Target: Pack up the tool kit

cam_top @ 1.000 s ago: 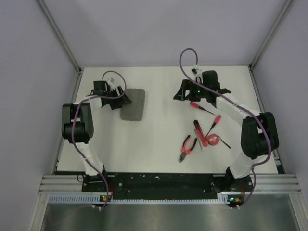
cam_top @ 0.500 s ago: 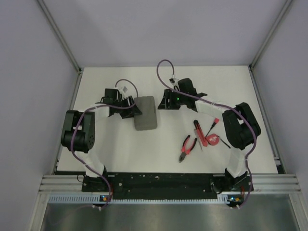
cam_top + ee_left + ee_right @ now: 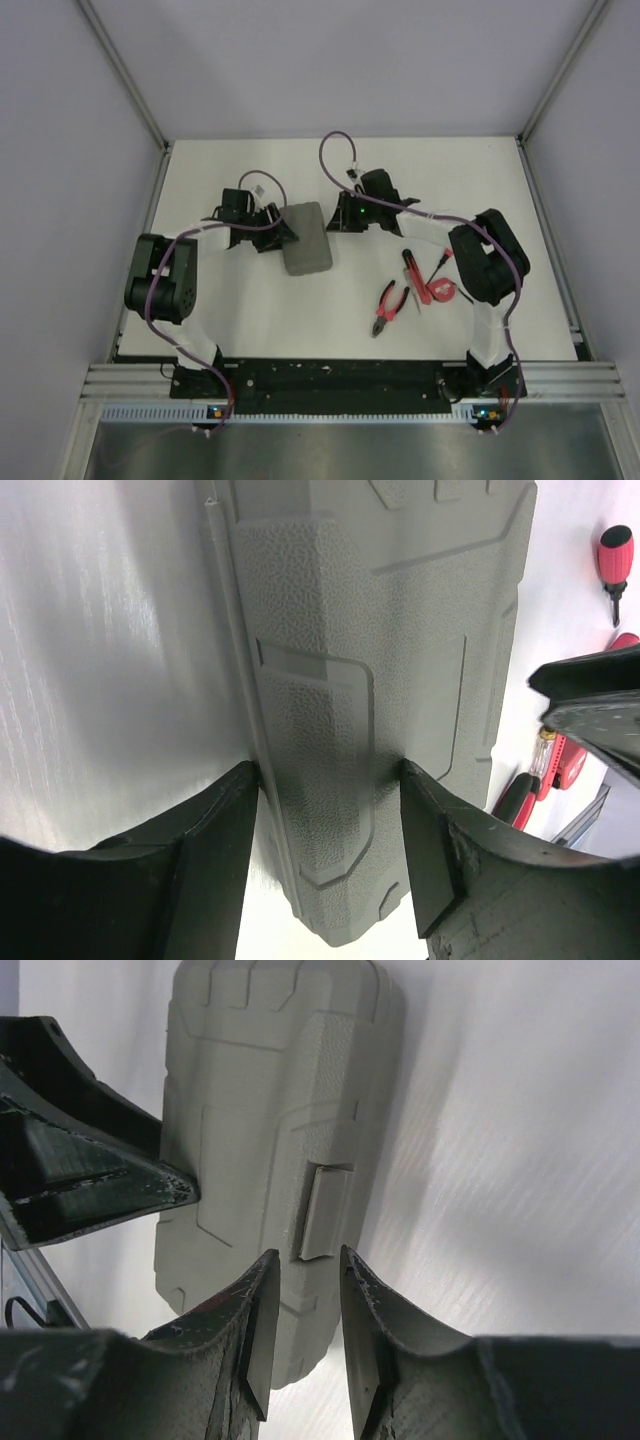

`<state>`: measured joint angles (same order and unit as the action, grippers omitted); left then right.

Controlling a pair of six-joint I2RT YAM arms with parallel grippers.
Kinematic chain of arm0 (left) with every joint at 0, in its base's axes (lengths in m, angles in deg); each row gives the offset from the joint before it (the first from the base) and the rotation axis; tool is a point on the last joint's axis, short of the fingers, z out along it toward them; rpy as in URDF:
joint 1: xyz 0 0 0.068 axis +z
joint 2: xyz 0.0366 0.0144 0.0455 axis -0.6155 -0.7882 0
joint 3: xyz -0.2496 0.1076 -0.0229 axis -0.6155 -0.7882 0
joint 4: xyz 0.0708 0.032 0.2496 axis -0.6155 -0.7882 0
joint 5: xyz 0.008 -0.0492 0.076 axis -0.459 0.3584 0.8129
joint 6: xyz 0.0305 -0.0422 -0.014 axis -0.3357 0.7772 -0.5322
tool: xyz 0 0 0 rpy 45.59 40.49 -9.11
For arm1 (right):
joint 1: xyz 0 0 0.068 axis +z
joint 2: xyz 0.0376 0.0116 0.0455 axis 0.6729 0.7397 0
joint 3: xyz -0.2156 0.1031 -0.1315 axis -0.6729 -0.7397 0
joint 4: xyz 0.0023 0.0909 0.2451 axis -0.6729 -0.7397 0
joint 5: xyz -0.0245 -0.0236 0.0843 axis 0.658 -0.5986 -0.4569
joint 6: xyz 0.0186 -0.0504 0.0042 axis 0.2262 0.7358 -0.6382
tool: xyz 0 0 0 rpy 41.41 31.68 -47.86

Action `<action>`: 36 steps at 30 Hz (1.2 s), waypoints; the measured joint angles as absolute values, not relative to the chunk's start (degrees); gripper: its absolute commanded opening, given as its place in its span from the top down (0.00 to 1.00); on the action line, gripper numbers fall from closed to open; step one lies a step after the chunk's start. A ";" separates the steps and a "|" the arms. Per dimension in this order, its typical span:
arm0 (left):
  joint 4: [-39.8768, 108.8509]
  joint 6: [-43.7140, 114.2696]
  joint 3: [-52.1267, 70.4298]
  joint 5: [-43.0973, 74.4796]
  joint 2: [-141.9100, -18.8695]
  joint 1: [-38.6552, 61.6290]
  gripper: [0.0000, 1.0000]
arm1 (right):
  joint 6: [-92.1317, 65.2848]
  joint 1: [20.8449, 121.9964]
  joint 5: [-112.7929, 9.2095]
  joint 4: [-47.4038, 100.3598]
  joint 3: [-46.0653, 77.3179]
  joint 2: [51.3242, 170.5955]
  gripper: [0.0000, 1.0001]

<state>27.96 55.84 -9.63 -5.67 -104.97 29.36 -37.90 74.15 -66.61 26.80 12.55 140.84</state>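
Observation:
The tool kit's grey case [image 3: 306, 240] lies shut and flat at the table's middle left. My left gripper [image 3: 277, 232] holds its left edge; in the left wrist view both fingers [image 3: 245, 785] press against the case [image 3: 340, 660]. My right gripper [image 3: 338, 215] is at the case's right edge. In the right wrist view its jaws [image 3: 307, 1260] stand narrowly apart just short of the latch [image 3: 325, 1210], pinching nothing. The red-and-black pliers [image 3: 390, 303], knife [image 3: 411, 270], red tape measure [image 3: 441, 292] and a screwdriver [image 3: 447, 252] lie loose to the right.
The right arm's elbow [image 3: 488, 255] hangs over the loose tools and hides part of them. A raised rail [image 3: 150, 215] borders the table on the left. Grey walls close in the back and both sides.
The left gripper has dragged the case right and toward the front. The right arm swung left from the tools to the case's right edge, and its jaws have narrowed.

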 measured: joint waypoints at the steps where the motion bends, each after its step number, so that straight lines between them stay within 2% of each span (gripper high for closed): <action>1: 28.11 56.32 -9.81 -5.50 -104.86 29.36 0.42 | -37.88 74.33 -66.63 27.08 12.55 141.43 0.71; 22: 27.70 58.13 -9.76 -5.57 -104.57 30.11 0.60 | -38.88 75.13 -66.28 30.84 13.55 145.62 0.75; 26: 27.72 57.98 -9.76 -5.76 -104.60 30.37 0.61 | -40.15 75.13 -66.00 31.89 13.55 146.04 0.75; 33: 27.72 57.61 -9.76 -6.02 -104.60 30.54 0.55 | -41.20 75.13 -65.14 33.42 13.62 146.58 0.71; 36: 27.72 57.39 -9.76 -6.29 -104.60 30.63 0.57 | -40.74 75.13 -64.64 33.42 14.05 146.80 0.72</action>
